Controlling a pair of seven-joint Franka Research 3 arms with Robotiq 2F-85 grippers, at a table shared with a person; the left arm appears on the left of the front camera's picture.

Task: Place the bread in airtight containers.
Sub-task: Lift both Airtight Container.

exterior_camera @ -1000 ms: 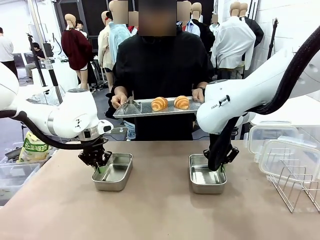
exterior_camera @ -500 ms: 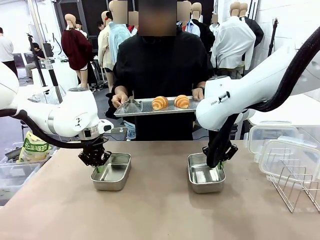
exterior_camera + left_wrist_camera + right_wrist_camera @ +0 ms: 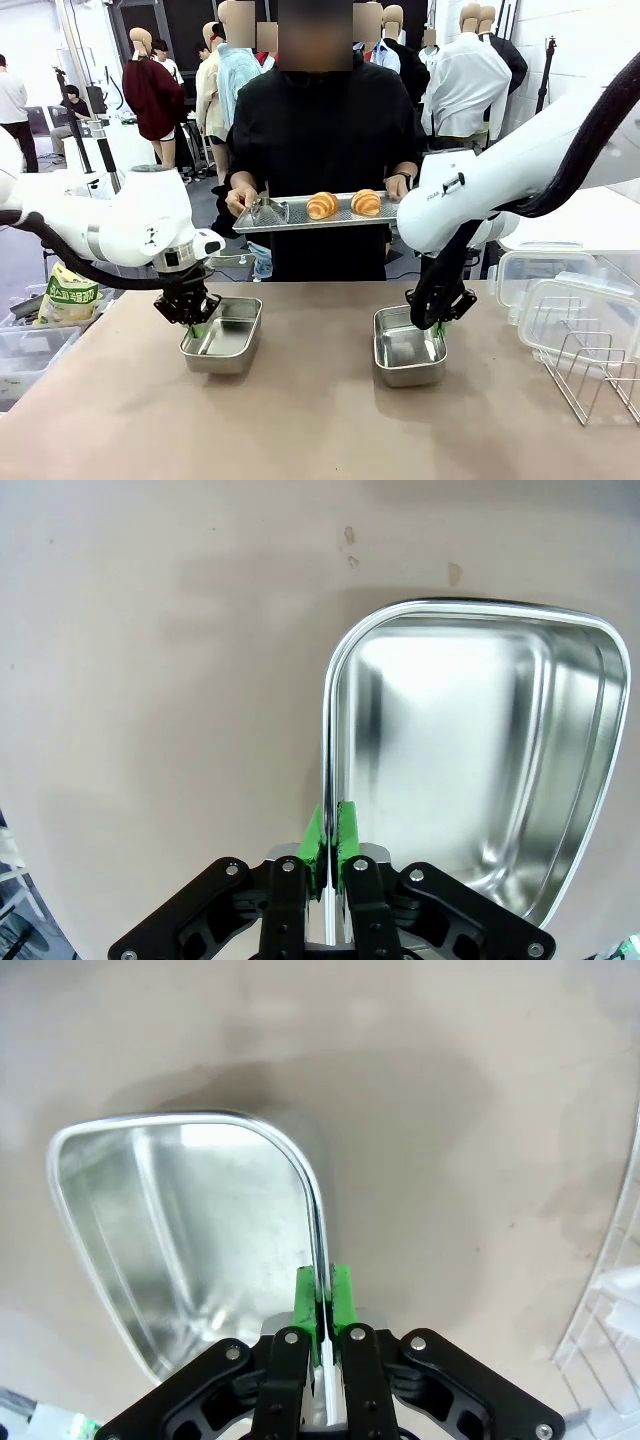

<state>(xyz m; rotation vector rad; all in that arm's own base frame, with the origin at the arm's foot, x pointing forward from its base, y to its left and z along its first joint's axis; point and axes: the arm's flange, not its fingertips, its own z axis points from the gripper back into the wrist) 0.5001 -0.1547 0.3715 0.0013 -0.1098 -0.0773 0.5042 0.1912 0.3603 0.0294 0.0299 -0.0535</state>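
Stainless steel is being pinched on both sides: the left gripper (image 3: pixel 196 322) is pressing its green pads (image 3: pixel 316 832) onto the outer long wall of the left pan (image 3: pixel 225 340), one pad inside the rim and one outside. The right gripper (image 3: pixel 440 322) is gripping the outer wall of the right pan (image 3: pixel 405 350) the same way. Compared with a second ago, both grips are looking settled, and the pans are no longer sitting where they were. The left pan is showing slightly higher in the front view, and the right pan is shifting a touch toward the middle of the table (image 3: pixel 300 430). Whether either pan is actually coming off the surface I cannot tell, though soft shadows are showing round their edges in the wrist views.

The rolls (image 3: pixel 322 205) are lying side by side on the perforated tray (image 3: pixel 285 213), which the person (image 3: pixel 320 130) is holding level at the far side, well above and behind the pans, and which is drifting slightly to the right. Both pans are standing empty.

This looks like the robot taking charge of the containers, probably steadying or presenting them for the bread. No bread is in yet, and the clear plastic lids (image 3: pixel 570 300) are waiting beside the wire rack (image 3: pixel 590 370), so filling and sealing are both outstanding
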